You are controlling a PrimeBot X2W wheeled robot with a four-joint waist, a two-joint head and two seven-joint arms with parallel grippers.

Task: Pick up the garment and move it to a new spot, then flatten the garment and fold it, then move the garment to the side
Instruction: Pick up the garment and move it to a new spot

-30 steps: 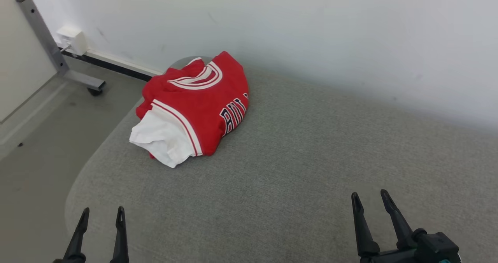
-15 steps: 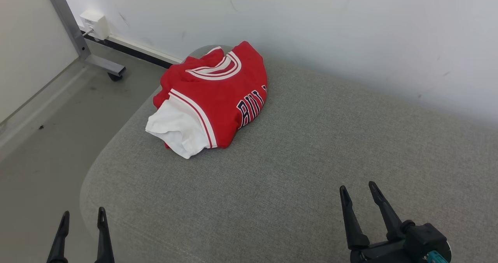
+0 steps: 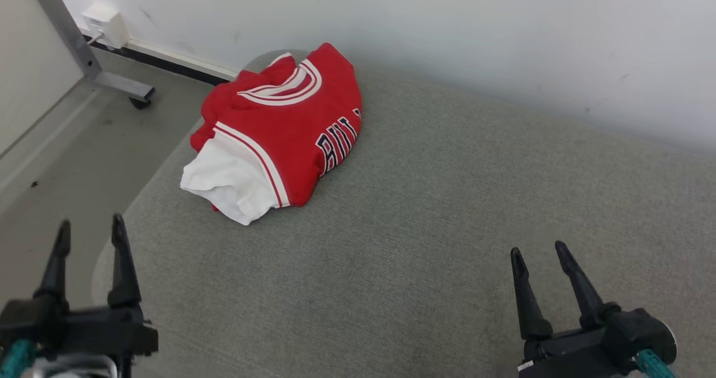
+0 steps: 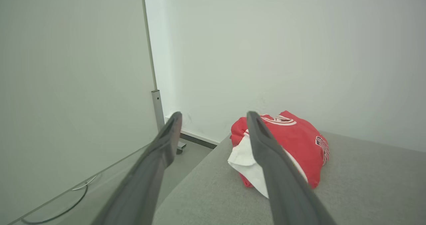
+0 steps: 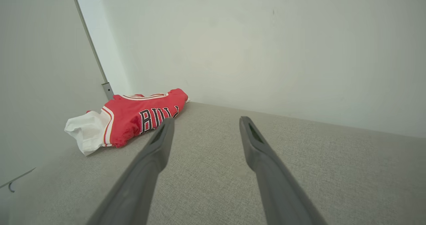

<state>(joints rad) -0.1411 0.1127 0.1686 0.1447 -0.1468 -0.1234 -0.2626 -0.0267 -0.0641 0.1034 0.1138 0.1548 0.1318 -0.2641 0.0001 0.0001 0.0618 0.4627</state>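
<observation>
So the red jersey [image 3: 274,132] sits bunched up at the far left corner of the grey cushion [image 3: 419,227], close to the wall [image 3: 447,31], with a white part sticking out towards the cushion's left edge. Nothing's touching it.

Left gripper [image 3: 90,221] hangs at the near left corner, about over the cushion's edge, fingers spread wide with nothing between them. Right gripper [image 3: 537,248] is above the near right part of the cushion, fingers also spread and empty. Both are well apart from the jersey.

What each camera adds:
- The head view gives the top-down layout. You get the striped collar trim at the wall end, dark lettering running down the side, plus a metal leg [image 3: 84,53] on a wheel and a white box [image 3: 106,23] low on the wall, out past the cushion on the floor [image 3: 56,160].
- The right wrist view sees the jersey side-on, so "BULL" reads clearly, just beyond the tip of one finger.
- The left wrist view has one finger crossing the white part, the lettering is just a sliver, and there's a pale panel [image 4: 66,68] with a cable [image 4: 66,205] on the floor beneath it
</observation>
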